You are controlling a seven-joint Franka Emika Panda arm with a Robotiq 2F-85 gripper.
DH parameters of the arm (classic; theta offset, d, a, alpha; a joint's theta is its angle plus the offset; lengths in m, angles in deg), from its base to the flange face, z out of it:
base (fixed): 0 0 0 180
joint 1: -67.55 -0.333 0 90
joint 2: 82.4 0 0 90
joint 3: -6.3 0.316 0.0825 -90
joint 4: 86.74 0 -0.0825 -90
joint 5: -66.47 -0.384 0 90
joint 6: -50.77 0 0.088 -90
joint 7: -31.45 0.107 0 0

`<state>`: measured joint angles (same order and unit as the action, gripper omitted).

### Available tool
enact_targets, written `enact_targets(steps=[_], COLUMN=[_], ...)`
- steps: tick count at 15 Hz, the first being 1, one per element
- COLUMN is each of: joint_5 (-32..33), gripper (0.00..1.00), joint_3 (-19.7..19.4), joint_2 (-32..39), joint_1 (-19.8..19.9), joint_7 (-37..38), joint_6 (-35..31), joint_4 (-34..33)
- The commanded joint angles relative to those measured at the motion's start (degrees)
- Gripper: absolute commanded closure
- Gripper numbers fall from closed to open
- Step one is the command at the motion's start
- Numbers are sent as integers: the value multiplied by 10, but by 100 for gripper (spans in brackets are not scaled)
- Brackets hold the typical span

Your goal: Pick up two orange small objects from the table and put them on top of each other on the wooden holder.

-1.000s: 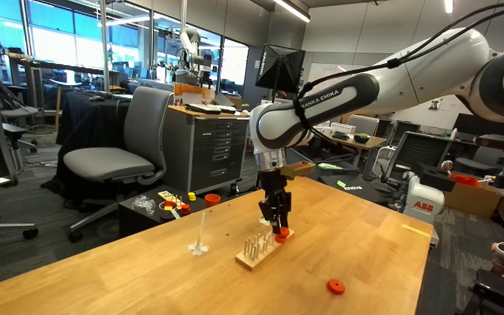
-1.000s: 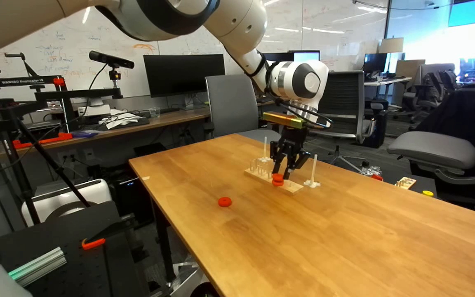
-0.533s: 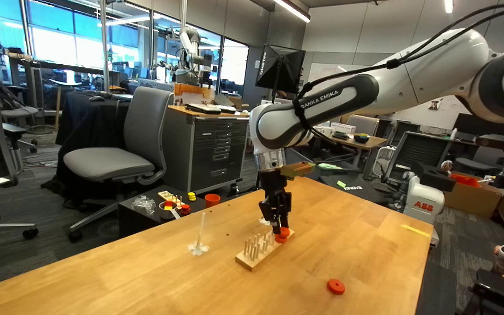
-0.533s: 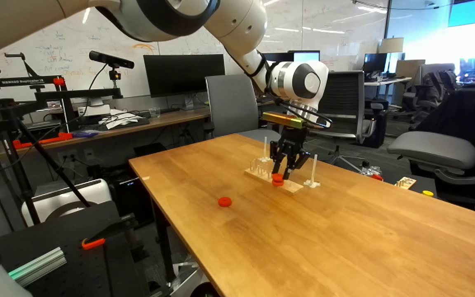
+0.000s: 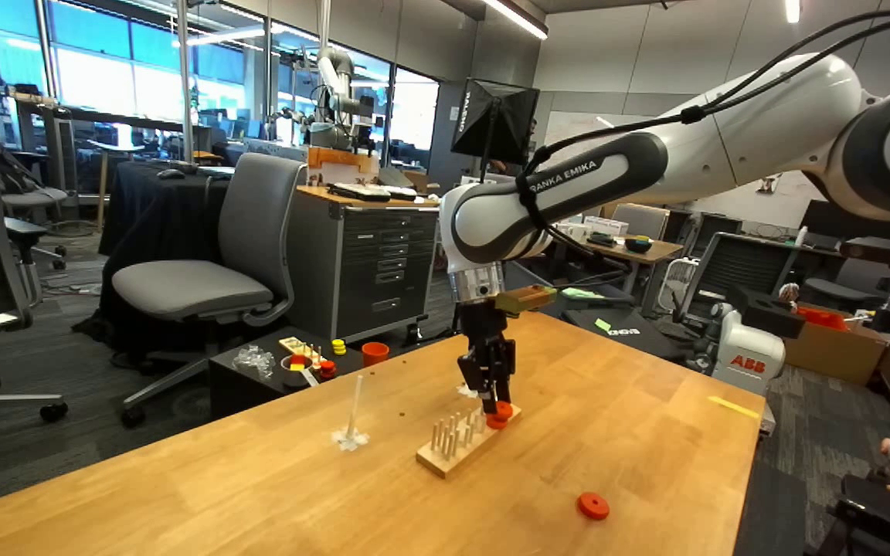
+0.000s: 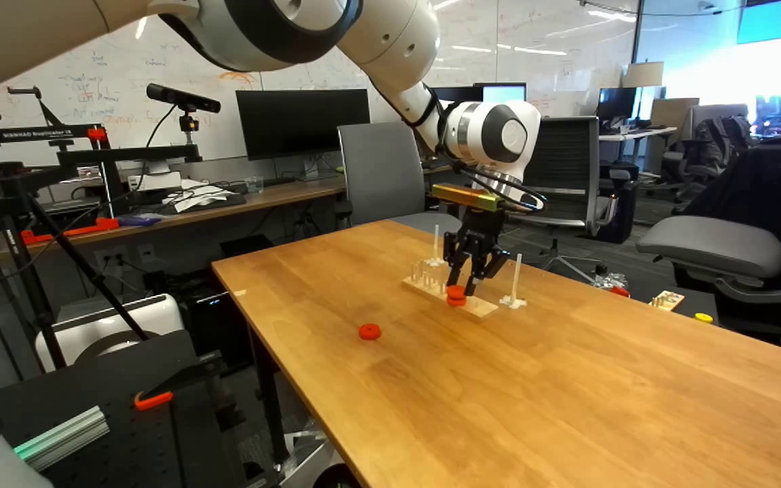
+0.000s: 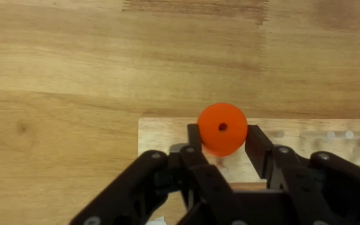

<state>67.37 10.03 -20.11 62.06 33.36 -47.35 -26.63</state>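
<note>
Pinching the upper orange disc (image 7: 222,137) at its sides, the end effector (image 7: 222,128) hangs over the wooden holder (image 7: 161,134)

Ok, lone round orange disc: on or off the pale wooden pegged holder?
Off: in both exterior views, the lone orange disc lies flat on the brown wooden table, apart from the holder.

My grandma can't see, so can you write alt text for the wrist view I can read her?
A black robot gripper pinches an orange disc with a hole in its middle, seen from above over a pale wooden holder. Thin pegs stand on it at the right; a brown wooden table lies underneath.
</note>
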Motion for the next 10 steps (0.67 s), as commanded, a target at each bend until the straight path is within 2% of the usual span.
enact_targets(steps=[1,10], joint_5=[-4,-6], gripper=[84,84], joint_3=[-8,-10], joint_2=[31,50], joint_1=[-5,-1], joint_7=[8,10], joint_6=[17,52], joint_4=[-32,-62])
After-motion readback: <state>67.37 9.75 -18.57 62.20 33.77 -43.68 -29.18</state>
